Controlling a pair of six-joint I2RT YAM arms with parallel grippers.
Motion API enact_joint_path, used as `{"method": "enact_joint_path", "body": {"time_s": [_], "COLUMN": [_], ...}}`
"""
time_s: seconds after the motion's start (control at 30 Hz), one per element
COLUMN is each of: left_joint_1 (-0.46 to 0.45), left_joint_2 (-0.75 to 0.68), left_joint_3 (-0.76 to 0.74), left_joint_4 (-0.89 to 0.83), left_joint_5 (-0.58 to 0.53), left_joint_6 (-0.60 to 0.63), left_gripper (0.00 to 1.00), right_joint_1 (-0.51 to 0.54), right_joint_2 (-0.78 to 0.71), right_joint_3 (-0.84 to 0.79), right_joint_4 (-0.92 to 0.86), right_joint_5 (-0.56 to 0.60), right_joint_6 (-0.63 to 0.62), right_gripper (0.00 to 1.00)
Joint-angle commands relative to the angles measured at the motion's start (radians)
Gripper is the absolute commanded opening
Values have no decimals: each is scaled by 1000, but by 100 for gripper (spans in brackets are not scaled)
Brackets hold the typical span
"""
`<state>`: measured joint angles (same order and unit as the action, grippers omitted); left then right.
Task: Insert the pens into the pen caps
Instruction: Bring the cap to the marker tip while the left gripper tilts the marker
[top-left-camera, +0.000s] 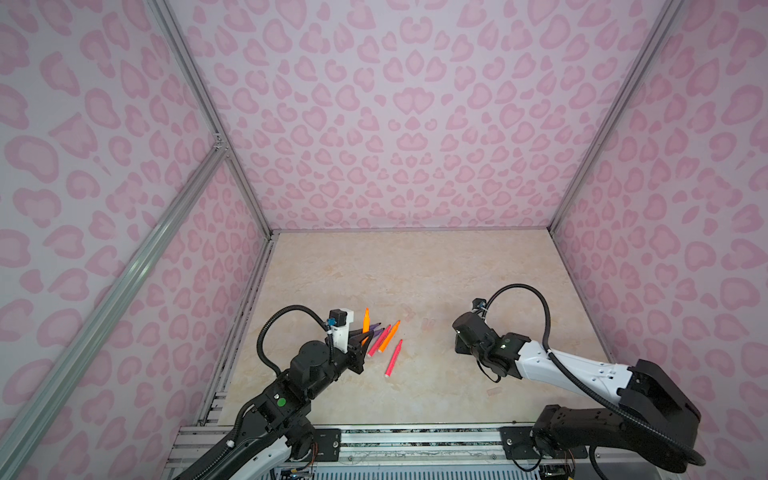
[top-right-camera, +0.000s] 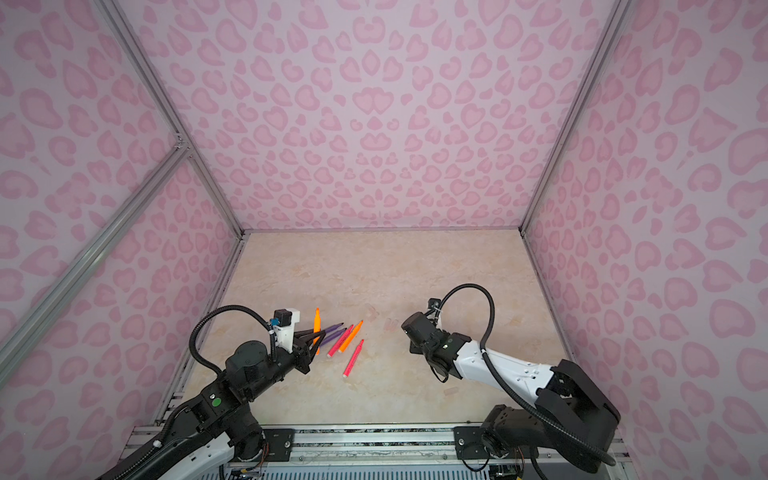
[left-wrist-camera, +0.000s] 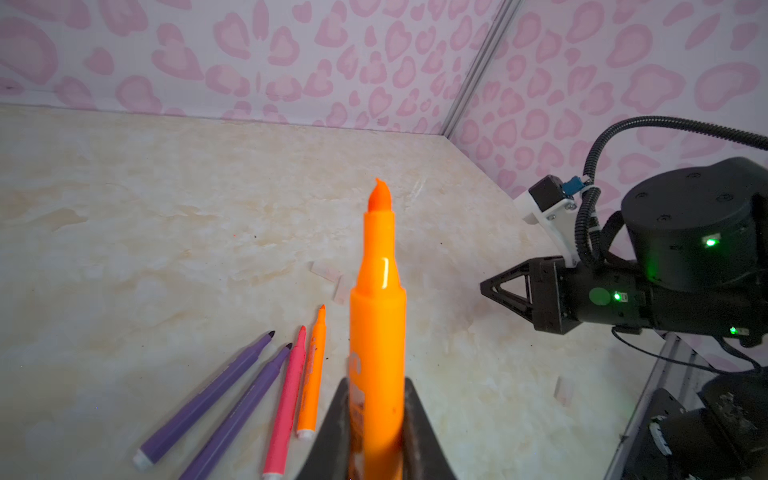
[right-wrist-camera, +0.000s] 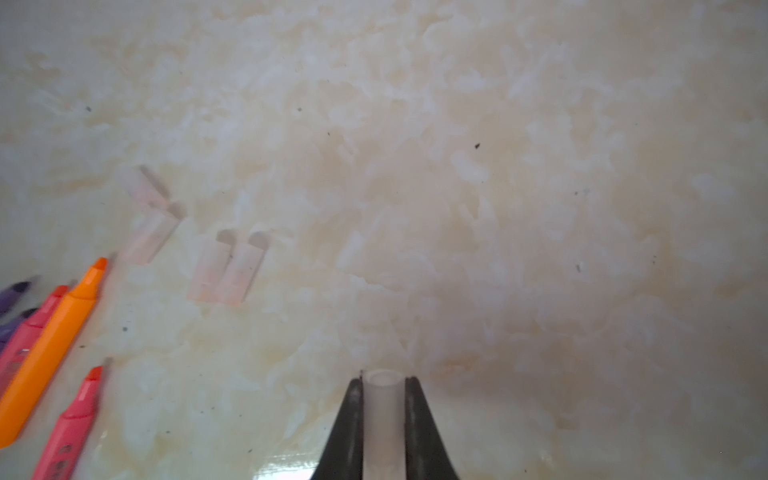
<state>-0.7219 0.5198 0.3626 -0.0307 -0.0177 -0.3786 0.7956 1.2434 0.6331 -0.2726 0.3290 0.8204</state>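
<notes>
My left gripper is shut on an orange pen, which stands tip up above the table. Several more pens lie just right of it: two purple, a pink one, an orange one and a second pink one set apart. My right gripper is shut on a clear pen cap whose open end faces forward. Two pairs of clear pen caps lie on the table between the arms. The right gripper hangs low over the table, right of the pens.
One more clear cap lies near the front edge under the right arm. Pink-patterned walls close in the beige table on three sides. A metal rail runs along the front.
</notes>
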Motion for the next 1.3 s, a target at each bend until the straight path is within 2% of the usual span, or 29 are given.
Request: {"method": "enact_joint_path", "body": {"time_s": [0.0,0.1,0.17,0.27,0.33,0.43,0.63,0.73,0.9,1.03,1.27], "left_joint_1": [0,-2,-3,-23,-62,-136,-226,-241,-269,-309,-355], "left_joint_2": [34,40,52,102,138,159,200,236,384,489,561], "left_joint_3": [36,35,20,-26,-39,-51,-37,-4,72,125,192], "left_joint_4": [42,49,99,266,314,332,401,407,406,421,402], "left_joint_5": [63,72,167,336,360,282,250,213,148,79,25], "left_joint_6": [-21,-61,-78,-120,-123,-100,-77,-88,-144,-179,-184], "left_gripper": [3,4,4,4,4,4,4,4,3,4,4], "right_joint_1": [10,14,15,24,35,47,53,58,65,65,64], "right_joint_2": [-100,-213,-280,-372,-405,-433,-473,-474,-448,-440,-404], "right_joint_3": [-23,-45,-66,-111,-132,-131,-168,-162,-165,-180,-196], "right_joint_4": [58,113,159,244,296,332,512,563,674,729,791], "right_joint_5": [-3,-14,-28,-48,-56,-56,-134,-169,-218,-220,-185], "right_joint_6": [26,12,3,18,14,1,-7,-10,-27,-36,-25], "right_gripper": [9,8,6,5,5,1,0,0,0,0,0]}}
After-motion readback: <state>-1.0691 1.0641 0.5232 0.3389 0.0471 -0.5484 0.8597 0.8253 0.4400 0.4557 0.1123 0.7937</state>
